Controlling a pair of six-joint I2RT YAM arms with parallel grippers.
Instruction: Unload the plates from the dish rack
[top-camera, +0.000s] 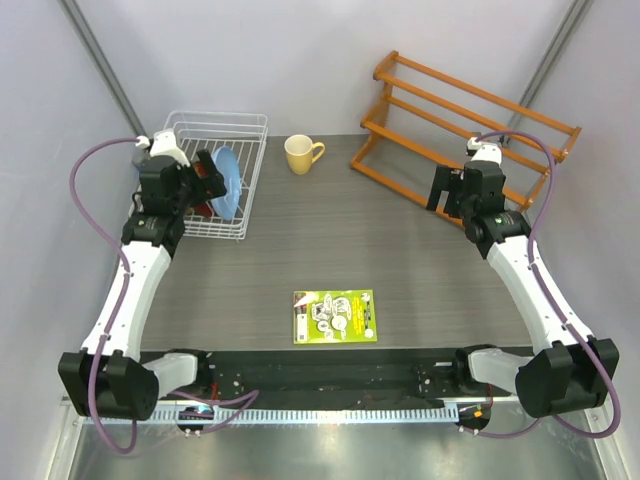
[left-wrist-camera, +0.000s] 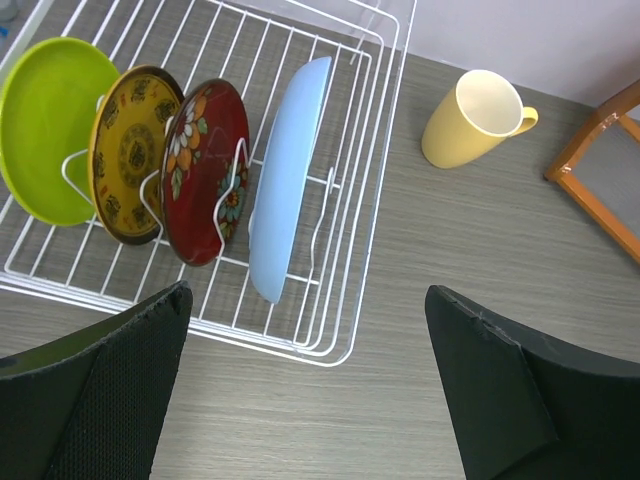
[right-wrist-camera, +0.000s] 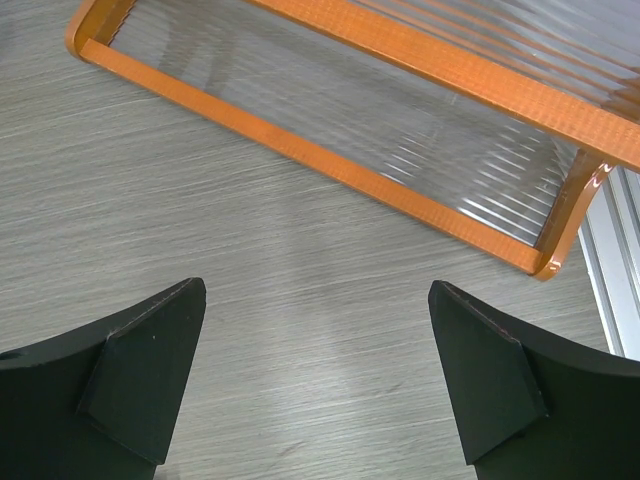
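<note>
The white wire dish rack (left-wrist-camera: 345, 300) holds the plates on edge between its tines: a lime green plate (left-wrist-camera: 45, 125), a yellow patterned plate (left-wrist-camera: 125, 155), a dark red plate (left-wrist-camera: 205, 165) and a larger light blue plate (left-wrist-camera: 290, 170). In the top view the rack (top-camera: 245, 175) stands at the table's far left with the blue plate (top-camera: 228, 183) showing. My left gripper (left-wrist-camera: 305, 305) is open and empty, above the rack's near right corner. My right gripper (right-wrist-camera: 315, 295) is open and empty over bare table in front of the orange rack.
A yellow mug (top-camera: 301, 153) stands right of the dish rack, also in the left wrist view (left-wrist-camera: 470, 115). An orange wooden slatted rack (top-camera: 460, 125) sits at the far right. A green printed card (top-camera: 335, 316) lies near the front edge.
</note>
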